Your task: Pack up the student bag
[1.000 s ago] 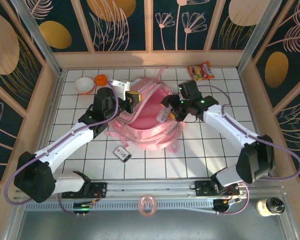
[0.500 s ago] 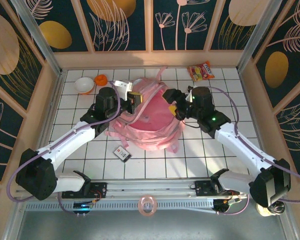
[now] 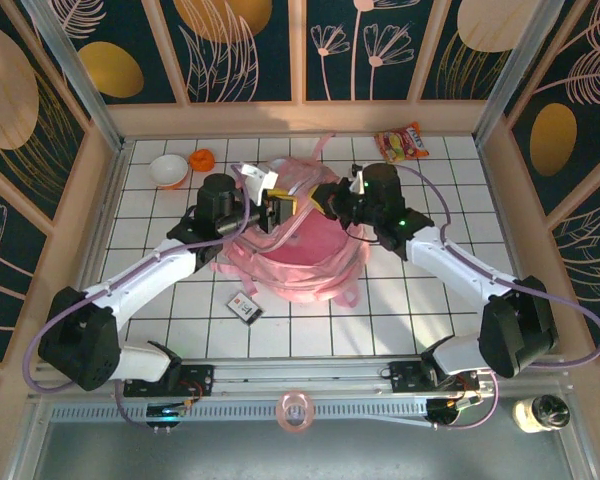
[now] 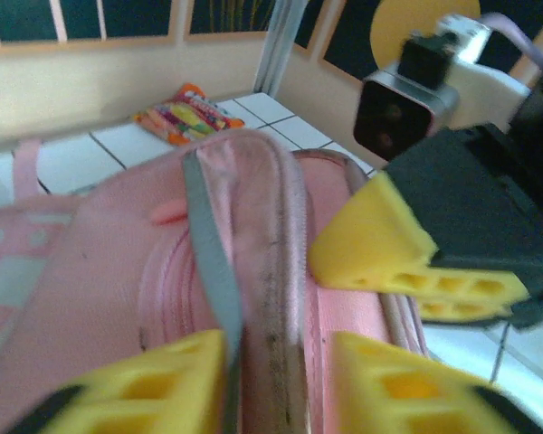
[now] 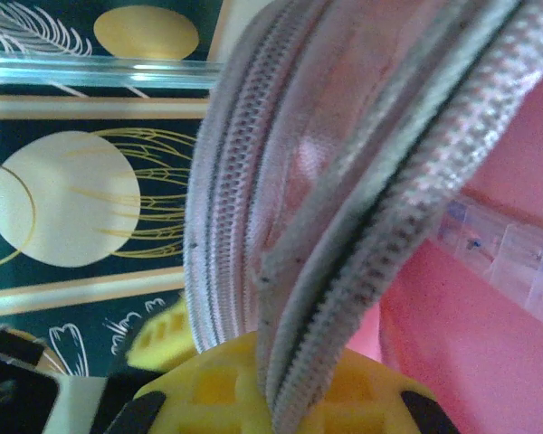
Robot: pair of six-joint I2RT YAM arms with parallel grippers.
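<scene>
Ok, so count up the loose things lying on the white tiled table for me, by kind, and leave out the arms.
Pink backpack: 1
White bowl: 1
Small orange object: 1
Snack packet: 1
Small black-and-white card: 1
Total: 5

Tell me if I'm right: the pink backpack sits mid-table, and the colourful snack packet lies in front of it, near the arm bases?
Not quite. The pink backpack sits mid-table, but the snack packet lies beyond it, by the far wall, as the top external view shows.
</scene>
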